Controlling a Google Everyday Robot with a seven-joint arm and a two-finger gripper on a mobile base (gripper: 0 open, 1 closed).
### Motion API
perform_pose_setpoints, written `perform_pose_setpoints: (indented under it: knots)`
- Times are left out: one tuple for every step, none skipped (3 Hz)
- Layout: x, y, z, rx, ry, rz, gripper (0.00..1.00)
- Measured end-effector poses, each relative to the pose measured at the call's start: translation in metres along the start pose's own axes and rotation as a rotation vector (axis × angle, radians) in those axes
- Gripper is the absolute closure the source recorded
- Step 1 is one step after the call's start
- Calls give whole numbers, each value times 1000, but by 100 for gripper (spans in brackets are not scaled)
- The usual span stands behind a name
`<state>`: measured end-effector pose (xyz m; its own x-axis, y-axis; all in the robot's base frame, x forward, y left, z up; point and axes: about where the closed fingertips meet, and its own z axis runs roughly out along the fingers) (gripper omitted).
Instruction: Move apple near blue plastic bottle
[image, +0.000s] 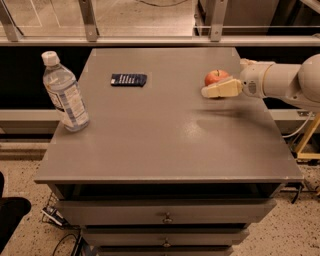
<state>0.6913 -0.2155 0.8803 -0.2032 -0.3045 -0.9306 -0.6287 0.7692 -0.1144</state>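
Reach step: my end effector (220, 89) sat beside apple (216, 76), open and holding nothing; next needed grasp, haul to blue plastic bottle (65, 95)

On my feed I see 1 gray table (150, 145) with stacked drawers (125, 212) under its top. 1 small dark-blue packet (128, 79) lies flat toward the back. A metal railing (150, 41) runs behind.

tabletop (150, 135) matt grey | bottle (65, 95) clear plastic | apple (215, 76) glossy | jaws beside apple cream matt plastic
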Motion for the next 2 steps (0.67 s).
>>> perform_pose_setpoints:
  knots:
    - [-1, -4, 12, -10, -17, 11, 0]
    - [2, -3, 19, -29, -30, 27, 0]
